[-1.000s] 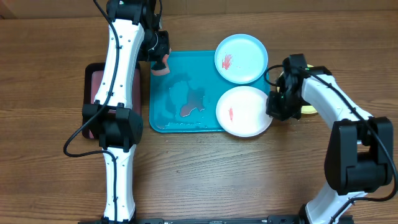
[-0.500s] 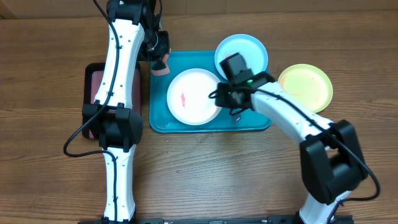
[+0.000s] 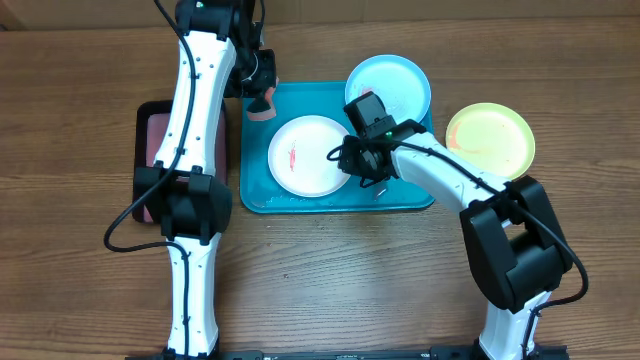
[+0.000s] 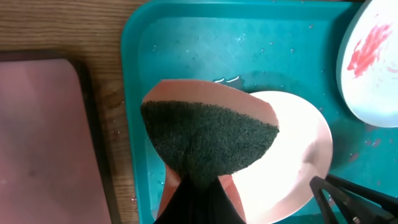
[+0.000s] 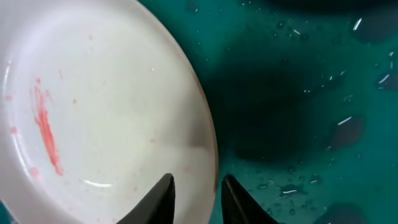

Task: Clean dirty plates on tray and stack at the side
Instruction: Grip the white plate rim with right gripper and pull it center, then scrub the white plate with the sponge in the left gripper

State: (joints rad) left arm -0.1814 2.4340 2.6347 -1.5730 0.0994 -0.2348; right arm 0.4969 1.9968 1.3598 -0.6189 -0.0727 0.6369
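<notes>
White plate (image 3: pixel 300 160) lies flat at the middle of the teal tray (image 3: pixel 400 197), with a thin red smear (image 3: pixel 292 158) on the left half of its face. The right gripper (image 3: pixel 350 160) is at its right rim. In the right wrist view the two fingers (image 5: pixel 163 194) stand narrowly apart with the rim of the white plate between them, not closed on that edge. Water drops and a wet film show on the tray floor just right of the rim.

The blue plate (image 3: pixel 402 85) sits at the far right corner of the tray, its far edge over the tray's border. It carries a broader red smear, seen in the left wrist view. The yellow plate (image 3: pixel 490 138) rests on the table (image 3: pixel 80 280) right of the tray, apart from the other two.

The left gripper (image 3: pixel 262 93) is at the far left corner of the tray, clamped on a sponge (image 3: pixel 262 105). In the left wrist view the sponge (image 4: pixel 208 140) shows a dark green scouring face with a salmon-pink body, pinched at its near end. It hangs clear of the tray.

A dark-rimmed pink mat (image 3: pixel 150 125) lies on the table just left of the tray, partly under the left arm.
</notes>
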